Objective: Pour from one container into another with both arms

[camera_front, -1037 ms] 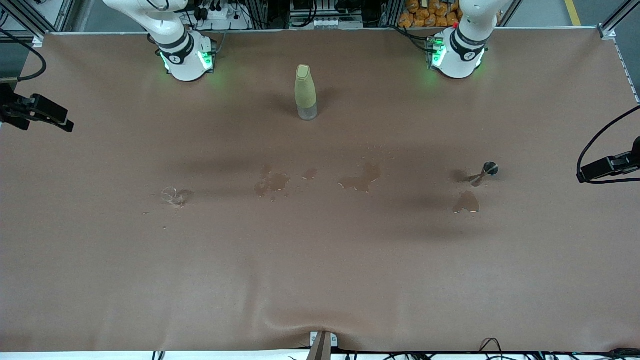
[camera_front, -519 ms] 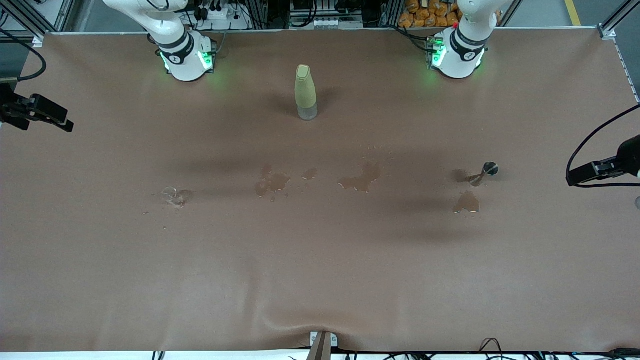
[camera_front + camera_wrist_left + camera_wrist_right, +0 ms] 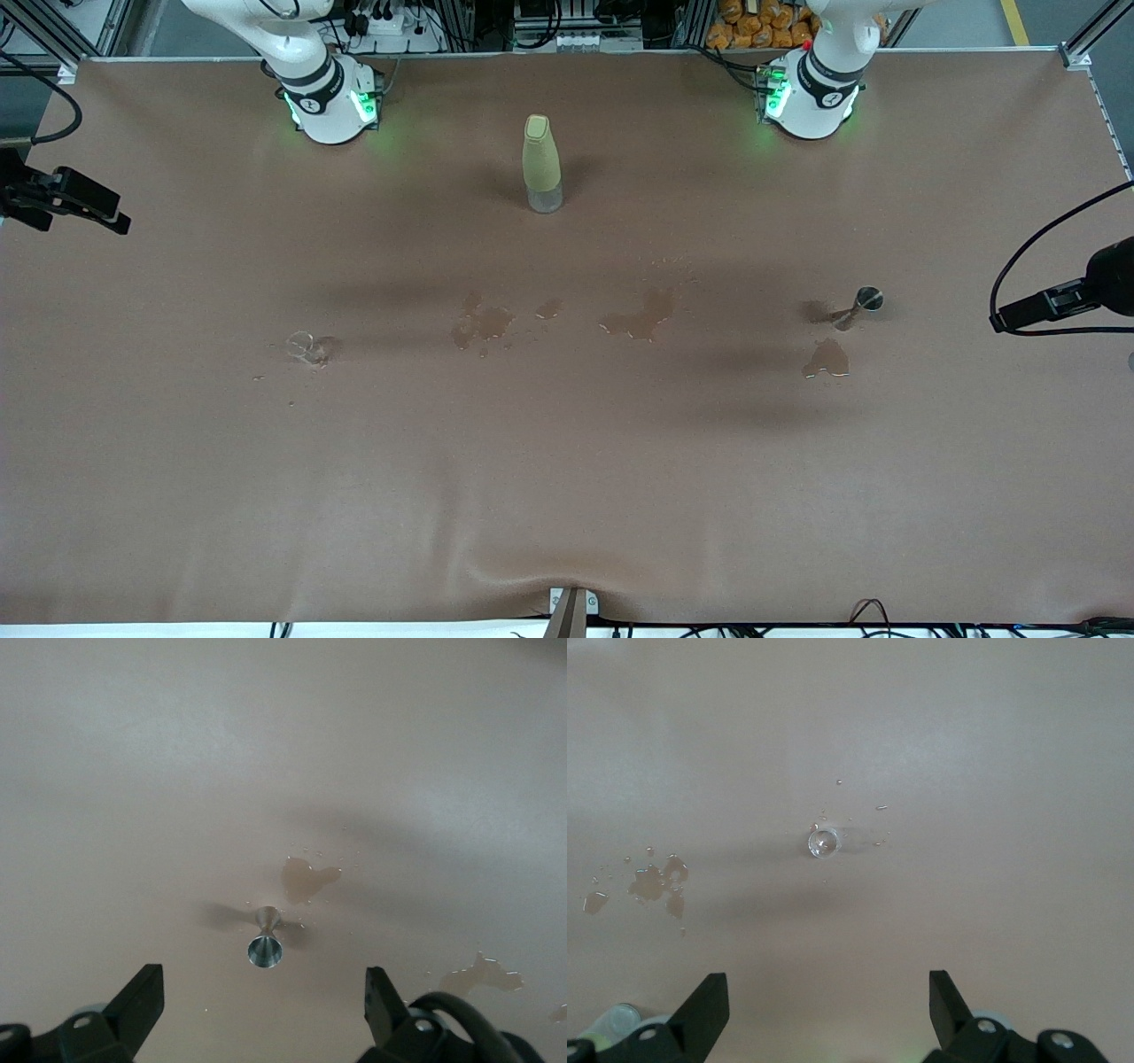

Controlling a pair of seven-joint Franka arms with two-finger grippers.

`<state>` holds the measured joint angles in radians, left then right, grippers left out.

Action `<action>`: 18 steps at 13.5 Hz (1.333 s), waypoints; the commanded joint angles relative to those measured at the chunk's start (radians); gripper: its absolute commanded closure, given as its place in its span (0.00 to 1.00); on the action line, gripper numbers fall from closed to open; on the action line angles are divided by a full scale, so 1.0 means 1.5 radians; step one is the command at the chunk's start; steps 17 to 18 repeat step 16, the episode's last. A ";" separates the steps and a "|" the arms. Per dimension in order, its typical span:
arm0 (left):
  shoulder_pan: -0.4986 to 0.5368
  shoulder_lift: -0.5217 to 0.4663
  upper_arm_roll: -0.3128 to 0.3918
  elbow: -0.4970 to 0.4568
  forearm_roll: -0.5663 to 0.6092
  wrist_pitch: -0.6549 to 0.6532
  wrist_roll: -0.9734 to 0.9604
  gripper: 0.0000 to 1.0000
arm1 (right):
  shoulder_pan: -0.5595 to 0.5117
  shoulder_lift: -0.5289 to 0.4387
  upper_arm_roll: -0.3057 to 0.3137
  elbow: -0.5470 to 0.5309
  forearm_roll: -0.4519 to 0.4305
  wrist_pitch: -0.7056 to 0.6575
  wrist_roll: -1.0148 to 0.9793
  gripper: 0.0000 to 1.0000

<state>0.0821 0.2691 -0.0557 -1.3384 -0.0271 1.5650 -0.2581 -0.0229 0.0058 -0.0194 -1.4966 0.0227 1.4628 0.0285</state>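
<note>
A robotics lab: two fixed-base white arms [image 3: 323, 89] on a brown-covered table [image 3: 567, 487] framed by aluminium profiles [image 3: 1085, 44] and cabling [image 3: 381, 18].

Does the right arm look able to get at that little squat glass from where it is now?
Probably yes. The right gripper hangs open above the tumbler, which stands alone on the table; only droplets lie around it, and the bottle stands well away.

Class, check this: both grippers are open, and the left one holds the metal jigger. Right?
Not quite. The left gripper is open but holds nothing: the left wrist view shows the metal jigger standing alone on the table. The right gripper is open too.
</note>
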 commanded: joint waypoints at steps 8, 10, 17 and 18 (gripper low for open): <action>-0.014 -0.096 0.018 -0.120 -0.009 0.075 0.050 0.00 | -0.005 0.007 0.008 0.023 -0.002 -0.005 0.011 0.00; -0.014 -0.096 0.018 -0.119 -0.003 0.075 0.087 0.00 | -0.004 0.007 0.008 0.024 -0.002 -0.006 0.013 0.00; -0.014 -0.095 0.004 -0.118 -0.002 0.073 0.111 0.00 | -0.004 0.007 0.008 0.027 0.000 -0.005 0.013 0.00; -0.014 -0.095 0.004 -0.118 -0.002 0.073 0.111 0.00 | -0.004 0.007 0.008 0.027 0.000 -0.005 0.013 0.00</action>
